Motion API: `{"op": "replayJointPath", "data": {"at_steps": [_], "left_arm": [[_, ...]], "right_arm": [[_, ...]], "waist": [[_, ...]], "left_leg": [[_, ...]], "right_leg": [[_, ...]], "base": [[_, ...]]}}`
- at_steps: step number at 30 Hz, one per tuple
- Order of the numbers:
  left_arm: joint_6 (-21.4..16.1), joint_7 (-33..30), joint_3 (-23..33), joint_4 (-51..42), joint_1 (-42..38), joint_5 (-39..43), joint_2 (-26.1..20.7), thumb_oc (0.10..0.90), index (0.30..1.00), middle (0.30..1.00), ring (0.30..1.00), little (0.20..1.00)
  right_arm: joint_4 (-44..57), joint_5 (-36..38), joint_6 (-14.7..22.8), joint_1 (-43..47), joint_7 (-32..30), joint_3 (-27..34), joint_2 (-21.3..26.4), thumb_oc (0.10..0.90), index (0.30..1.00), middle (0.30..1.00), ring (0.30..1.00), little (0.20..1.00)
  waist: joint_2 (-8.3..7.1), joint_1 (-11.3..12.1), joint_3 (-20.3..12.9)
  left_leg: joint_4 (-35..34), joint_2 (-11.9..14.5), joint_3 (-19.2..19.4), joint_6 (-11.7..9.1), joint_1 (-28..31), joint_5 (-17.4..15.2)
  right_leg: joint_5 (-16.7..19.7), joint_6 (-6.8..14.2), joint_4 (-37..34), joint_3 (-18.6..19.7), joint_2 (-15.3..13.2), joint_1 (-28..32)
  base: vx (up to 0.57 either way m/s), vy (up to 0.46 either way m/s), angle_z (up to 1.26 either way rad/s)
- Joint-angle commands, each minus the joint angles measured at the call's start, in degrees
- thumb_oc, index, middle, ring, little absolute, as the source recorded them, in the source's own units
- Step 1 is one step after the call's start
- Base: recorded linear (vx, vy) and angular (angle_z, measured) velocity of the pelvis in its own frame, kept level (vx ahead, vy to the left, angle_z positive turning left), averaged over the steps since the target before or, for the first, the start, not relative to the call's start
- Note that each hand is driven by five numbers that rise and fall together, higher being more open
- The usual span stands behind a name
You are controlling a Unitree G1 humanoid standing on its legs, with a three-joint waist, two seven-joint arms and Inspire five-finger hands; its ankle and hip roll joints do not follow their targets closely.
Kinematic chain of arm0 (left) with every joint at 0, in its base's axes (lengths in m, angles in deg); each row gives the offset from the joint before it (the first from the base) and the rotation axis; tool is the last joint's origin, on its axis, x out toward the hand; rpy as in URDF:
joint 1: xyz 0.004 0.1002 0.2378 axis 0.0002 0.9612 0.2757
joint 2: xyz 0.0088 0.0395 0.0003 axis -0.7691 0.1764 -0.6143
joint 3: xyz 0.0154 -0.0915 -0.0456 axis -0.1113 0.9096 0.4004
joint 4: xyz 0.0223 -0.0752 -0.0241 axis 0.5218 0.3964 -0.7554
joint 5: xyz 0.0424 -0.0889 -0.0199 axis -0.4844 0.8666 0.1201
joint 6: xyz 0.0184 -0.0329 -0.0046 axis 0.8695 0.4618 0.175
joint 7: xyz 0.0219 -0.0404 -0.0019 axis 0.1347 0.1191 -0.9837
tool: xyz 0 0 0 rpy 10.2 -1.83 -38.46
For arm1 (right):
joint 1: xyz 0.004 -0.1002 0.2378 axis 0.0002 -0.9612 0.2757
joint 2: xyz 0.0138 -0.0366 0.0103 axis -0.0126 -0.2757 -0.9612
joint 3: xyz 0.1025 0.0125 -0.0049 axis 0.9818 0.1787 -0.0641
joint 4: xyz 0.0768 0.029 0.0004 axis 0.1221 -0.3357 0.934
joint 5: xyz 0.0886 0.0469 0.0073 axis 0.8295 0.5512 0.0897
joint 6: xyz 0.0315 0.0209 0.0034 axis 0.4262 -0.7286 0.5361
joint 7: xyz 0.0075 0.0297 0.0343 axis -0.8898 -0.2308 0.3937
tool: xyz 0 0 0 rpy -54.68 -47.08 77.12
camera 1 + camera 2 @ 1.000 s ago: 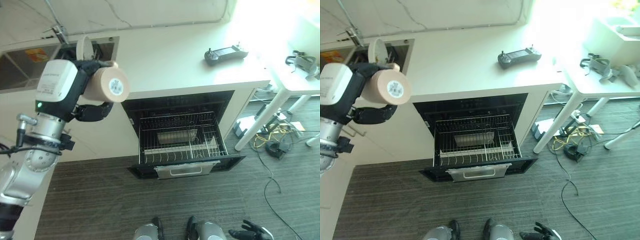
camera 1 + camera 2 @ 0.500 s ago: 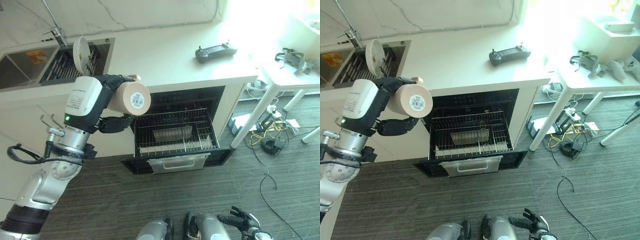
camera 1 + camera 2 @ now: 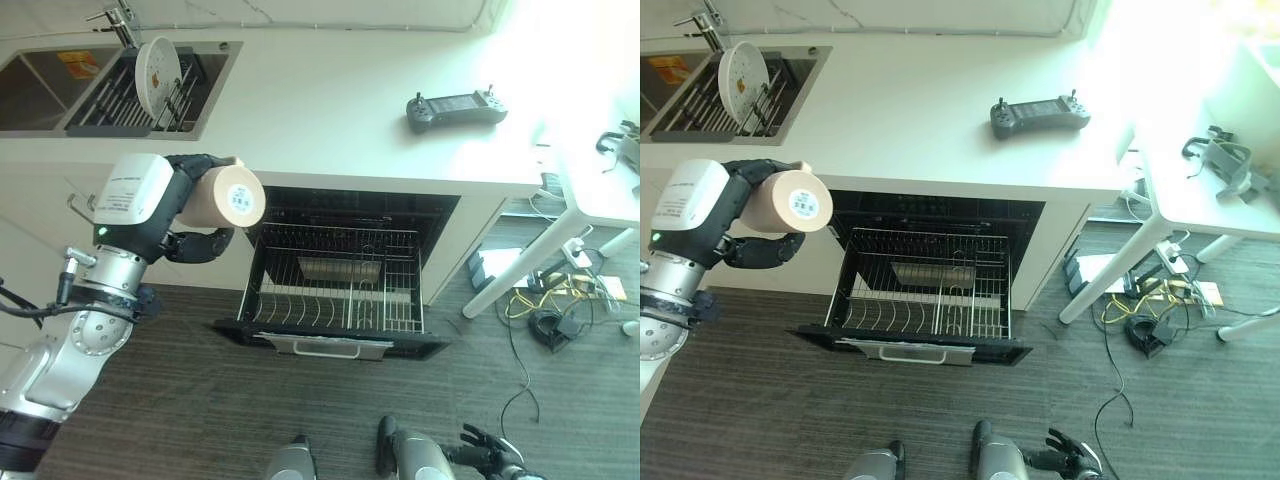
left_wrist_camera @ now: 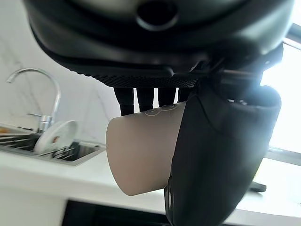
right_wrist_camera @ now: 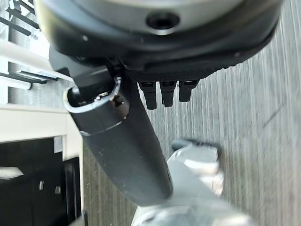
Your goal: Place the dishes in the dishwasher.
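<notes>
The long white countertop (image 3: 330,110) stretches behind and beyond the left hand (image 3: 195,215). A dark grey handheld controller (image 3: 455,108) lies on it, well apart from that hand toward the bright far end. The inset steel sink (image 3: 60,85) sits just behind the hand, holding a dark wire rack (image 3: 130,95) with a round white plate (image 3: 158,65) standing upright.

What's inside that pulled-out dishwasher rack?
The rack looks bare of dishes: wire tines and dividers. The beige cup is in the left hand, beside it. The rack's back end lies hidden under the counter.
</notes>
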Motion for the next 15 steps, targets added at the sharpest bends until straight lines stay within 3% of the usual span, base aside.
{"op": "replayJointPath", "data": {"at_steps": [1,4,7,11,15], "left_arm": [[-3.8,-3.6,6.6,-1.2,-11.0,3.0,2.0,0.400,0.300,0.300,0.300,0.300],[-6.1,-4.2,7.7,-1.4,-8.6,1.7,3.4,0.400,0.300,0.300,0.300,0.300],[-7.1,-4.0,8.2,-1.7,-7.1,1.7,5.0,0.400,0.300,0.300,0.300,0.300],[-9.6,-0.9,7.1,-1.0,-5.7,7.3,7.7,0.400,0.300,0.300,0.300,0.300],[-10.2,1.2,3.6,-0.9,-3.0,16.4,16.2,0.400,0.300,0.300,0.300,0.300]], "right_arm": [[-0.6,2.3,2.3,0.2,-1.2,-0.1,1.6,0.800,0.900,0.900,0.900,0.900],[-1.8,4.5,2.4,0.7,-1.3,0.7,1.8,0.800,0.900,0.900,0.900,0.900],[-0.2,8.6,3.7,0.1,-1.8,1.9,1.6,0.800,0.900,0.900,0.900,0.900],[6.7,15.0,8.2,-1.7,-4.2,4.1,0.8,0.800,0.900,0.900,0.900,0.900],[19.7,16.7,15.0,-3.8,-9.7,6.4,0.4,0.800,0.900,0.900,0.900,0.900]], "waist": [[3.96,-1.3,-0.9],[4.20,-0.4,-1.4],[4.19,-0.5,-2.1],[3.39,-0.9,-3.2],[2.07,-2.0,-3.6]], "left_leg": [[1.0,-1.1,-3.0,0.3,-2.7,-3.1],[1.0,-1.8,-5.0,0.0,-4.3,-2.4],[1.0,-1.0,-3.7,-0.7,-4.7,-2.2],[1.0,-2.0,-4.1,-0.5,-4.0,-3.7],[1.0,-2.6,-3.5,0.5,-2.3,-6.1]], "right_leg": [[-3.4,4.7,-3.0,3.2,0.1,3.9],[-4.1,4.3,-3.0,3.5,0.4,4.5],[-4.5,4.5,-3.0,2.5,-0.4,4.4],[-4.2,5.3,-3.0,3.1,-1.1,3.5],[-4.3,6.0,-3.0,4.2,-0.8,3.4]], "base": [[0.12,0.017,0.63],[0.10,0.082,0.14],[0.05,0.132,-0.31],[0.06,0.121,-0.13],[0.04,0.014,-0.47]]}}
